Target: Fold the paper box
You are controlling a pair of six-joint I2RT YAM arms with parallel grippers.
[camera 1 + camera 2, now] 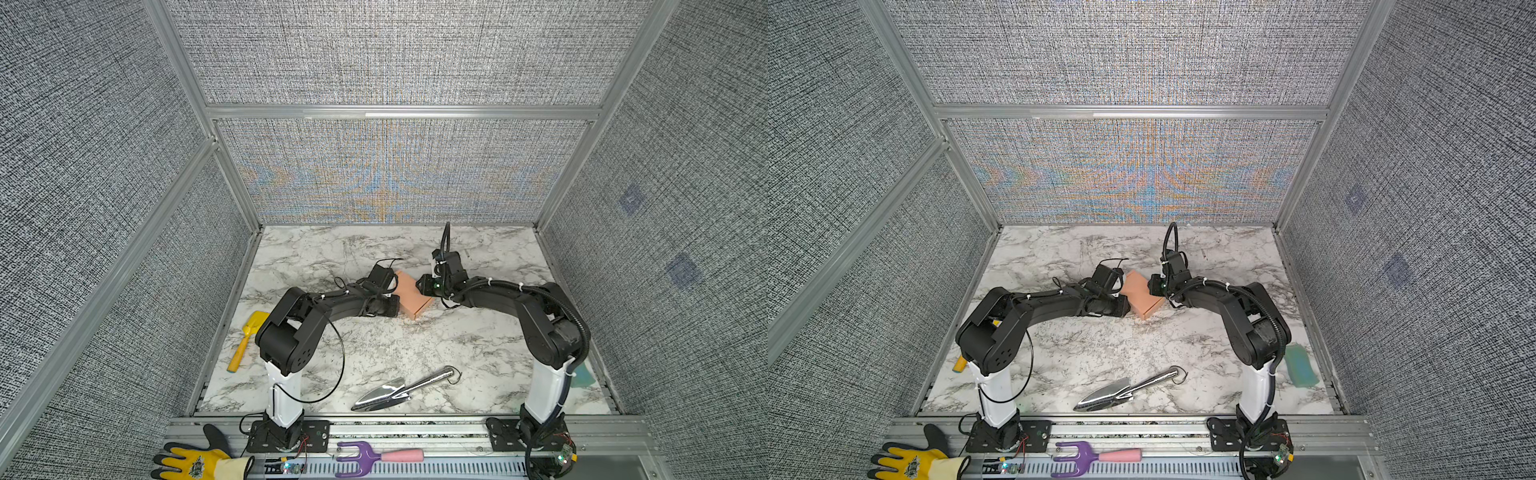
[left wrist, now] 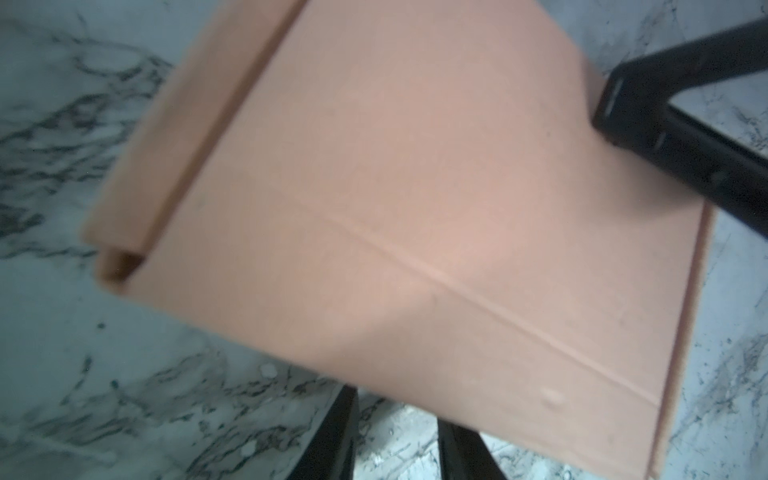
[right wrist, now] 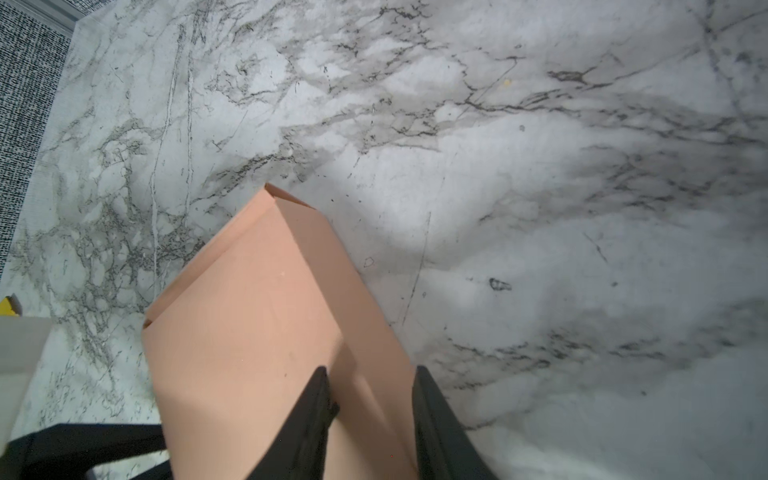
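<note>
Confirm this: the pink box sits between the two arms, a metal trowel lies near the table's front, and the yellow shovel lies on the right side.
One detail is wrong. The yellow shovel lies on the left side, beside the left arm, as a top view shows. The pink box between the arms and the metal trowel near the front are right.

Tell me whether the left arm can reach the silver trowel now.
Probably yes: the silver trowel lies uncovered on the marble table, nothing around it, but the left gripper must first leave the paper box.
</note>
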